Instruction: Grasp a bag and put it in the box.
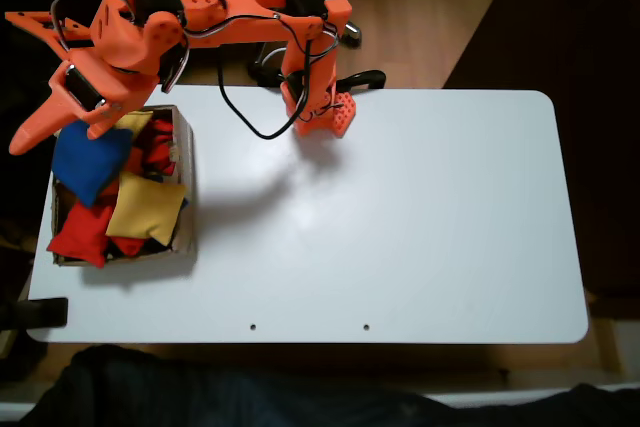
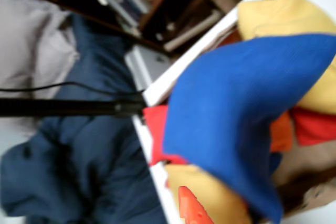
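The blue bag (image 1: pixel 88 159) lies on top of the pile at the left side of the brown cardboard box (image 1: pixel 186 187), which stands on the table's left end in the fixed view. Yellow bags (image 1: pixel 145 207) and red bags (image 1: pixel 82 232) crowd the box under and around it. My orange gripper (image 1: pixel 57 137) hangs over the box's far left corner, its two fingers spread apart above the blue bag, open. In the wrist view the blue bag (image 2: pixel 241 114) is close and blurred, over yellow (image 2: pixel 283 14) and red (image 2: pixel 315 127) bags, with one orange fingertip (image 2: pixel 189 205) at the bottom edge.
The white table (image 1: pixel 400 217) stretches to the right of the box. The arm's base (image 1: pixel 320 112) stands at the far edge with a black cable (image 1: pixel 250 122) looping beside it. A black clamp (image 1: pixel 40 312) grips the left front corner. Dark cloth (image 1: pixel 200 387) lies beyond the near edge.
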Controlling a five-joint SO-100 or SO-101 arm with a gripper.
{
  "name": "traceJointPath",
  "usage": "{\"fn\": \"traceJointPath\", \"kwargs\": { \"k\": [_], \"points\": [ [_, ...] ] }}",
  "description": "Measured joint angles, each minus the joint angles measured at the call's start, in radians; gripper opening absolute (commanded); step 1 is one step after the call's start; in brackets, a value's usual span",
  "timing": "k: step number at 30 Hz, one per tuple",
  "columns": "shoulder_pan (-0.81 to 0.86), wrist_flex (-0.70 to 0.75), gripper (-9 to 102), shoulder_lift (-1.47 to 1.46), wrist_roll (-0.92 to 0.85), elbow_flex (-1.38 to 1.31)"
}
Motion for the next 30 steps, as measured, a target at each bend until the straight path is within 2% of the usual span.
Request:
{"fn": "traceJointPath", "kwargs": {
  "k": [13, 20, 28, 30],
  "points": [
    [-0.192, 0.0, 69, 0.229, 0.229, 0.1],
    [-0.313, -0.094, 68, 0.331, 0.344, 0.189],
    [-0.454, -0.196, 53, 0.434, 0.428, 0.327],
    [-0.489, -0.222, 45, 0.463, 0.44, 0.374]
  ]
}}
